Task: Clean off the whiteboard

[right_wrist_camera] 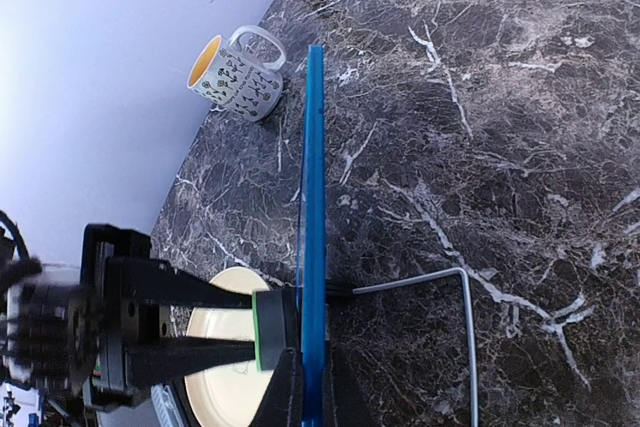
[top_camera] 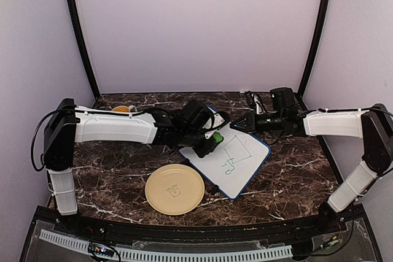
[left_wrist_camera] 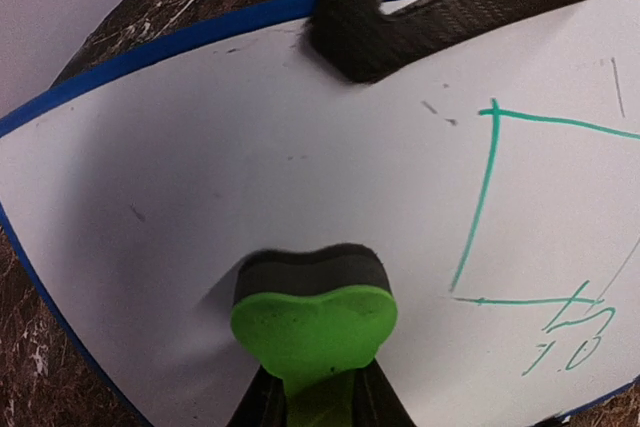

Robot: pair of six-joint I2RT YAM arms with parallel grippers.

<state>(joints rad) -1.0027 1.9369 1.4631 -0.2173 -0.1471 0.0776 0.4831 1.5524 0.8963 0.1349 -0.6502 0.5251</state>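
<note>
**Eraser on the board, far edge clamped**

The whiteboard (top_camera: 236, 162) is sitting askew on the dark marble bench (top_camera: 116, 173). It is tipped up, not lying flat. It is carrying a green marker doodle (left_wrist_camera: 487, 197): an open square with a small scribble under it that may be digits but is not reading clearly. The pale-yellow plate (top_camera: 175, 189), just beside the whiteboard's near-left edge, is bearing a central emblem too small to read. The mug (right_wrist_camera: 235, 72), beyond the whiteboard's left side, is showing rows of tiny dark figures.

The left arm is reaching in nearly level. The left gripper (left_wrist_camera: 310, 402) is holding its jaws narrow on the stem of a green eraser (left_wrist_camera: 312, 319). The eraser's black felt is pressing on bare white, left of the square. The right arm is stretching in from the other side, and the right gripper (top_camera: 243, 122) is pinching the whiteboard's far edge between its jaws.

Only the left wrist view is showing the marker lines sharply. The right wrist view is looking along the whiteboard edge-on, as a thin blue line, and it alone is showing a bent grey wire (right_wrist_camera: 440, 279) beside the whiteboard's back face.
</note>
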